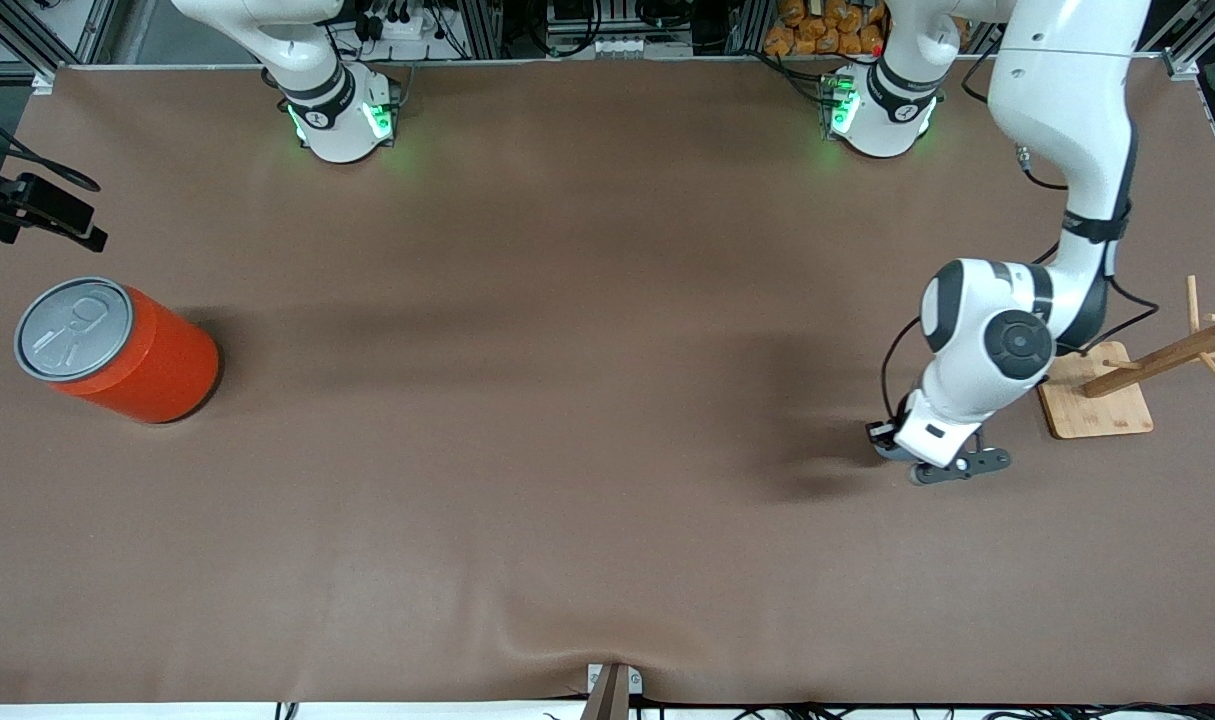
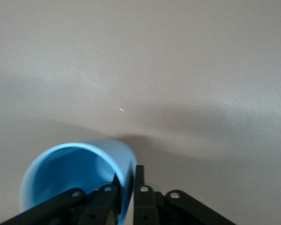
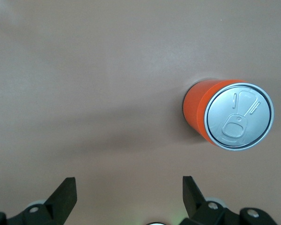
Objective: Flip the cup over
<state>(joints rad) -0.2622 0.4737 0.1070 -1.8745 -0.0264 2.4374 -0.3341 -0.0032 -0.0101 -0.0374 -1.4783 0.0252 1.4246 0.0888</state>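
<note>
Only my left wrist view is showing the cup (image 2: 79,176); the left gripper (image 2: 126,187) is pinching its wall. The right gripper (image 3: 126,194) is waiting, spread wide, holding nothing.

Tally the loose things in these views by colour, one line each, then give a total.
Light blue: 1, the cup, pinched at its wall by the left gripper.
Orange: 1, the can, upright near the right arm's end.
Wood: 1, the peg stand.
Total: 3

Cup (image 2: 75,173) partly hidden by left gripper (image 2: 129,190)
</note>
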